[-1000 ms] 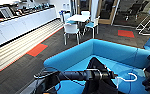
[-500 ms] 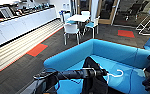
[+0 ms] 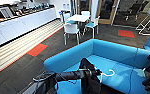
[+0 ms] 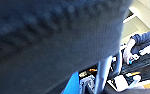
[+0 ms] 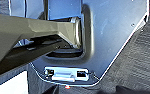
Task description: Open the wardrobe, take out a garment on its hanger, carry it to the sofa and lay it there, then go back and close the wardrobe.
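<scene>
Left gripper (image 3: 97, 72): at the end of the dark arm reaching over the sofa seat; its fingers are nearly closed, gripping the hanger.
Sofa (image 3: 111, 53): bright blue, L-shaped, low back curving ahead of and around the gripper; bare blue seat lies beyond and to the gripper's right.
Sofa edge: the rounded near corner of the back sits to the gripper's left, with dark carpet floor (image 3: 28, 67) open past it.
Room beyond: white table (image 3: 78, 18) with white chairs well past the sofa back; a long white counter (image 3: 21, 25) far to the left.
Garment (image 3: 89, 80): dark, plain, draped over and hanging below the gripper, over the seat; in the left wrist view its dark fabric looms close.
Hanger (image 3: 108, 73): thin white curved hook, just to the gripper's right, above the blue seat.
Person (image 4: 143, 47): seen in the left wrist view, in dark sleeves.
</scene>
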Controlling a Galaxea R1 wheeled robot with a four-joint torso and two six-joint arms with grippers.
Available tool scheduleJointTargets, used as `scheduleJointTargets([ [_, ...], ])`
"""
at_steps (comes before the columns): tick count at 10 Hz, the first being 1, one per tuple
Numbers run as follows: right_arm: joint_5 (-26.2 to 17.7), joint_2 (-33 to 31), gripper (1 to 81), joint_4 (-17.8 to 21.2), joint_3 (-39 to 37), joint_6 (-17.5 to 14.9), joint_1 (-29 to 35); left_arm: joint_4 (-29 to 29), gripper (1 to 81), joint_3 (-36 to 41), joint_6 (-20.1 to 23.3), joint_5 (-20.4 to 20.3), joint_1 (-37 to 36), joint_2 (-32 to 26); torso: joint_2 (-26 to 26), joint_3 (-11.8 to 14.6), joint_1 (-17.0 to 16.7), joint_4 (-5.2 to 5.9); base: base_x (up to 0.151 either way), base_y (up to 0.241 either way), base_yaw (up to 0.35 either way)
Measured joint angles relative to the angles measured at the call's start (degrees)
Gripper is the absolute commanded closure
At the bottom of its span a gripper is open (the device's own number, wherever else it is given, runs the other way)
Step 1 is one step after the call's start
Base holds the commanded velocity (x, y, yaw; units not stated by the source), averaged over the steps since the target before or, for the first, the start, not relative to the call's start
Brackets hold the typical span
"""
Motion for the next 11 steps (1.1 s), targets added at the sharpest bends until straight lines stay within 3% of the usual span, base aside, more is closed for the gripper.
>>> scheduleJointTargets([
  [11, 0.2, 0.0, 1.0, 0.0, 0.0, 0.0, 0.0, 0.7, 81.1, -18.1, 0.0, 1.3, 2.5, -0.6, 0.0, 0.0, 0.0, 0.0, 0.0, 0.0, 0.0],
])
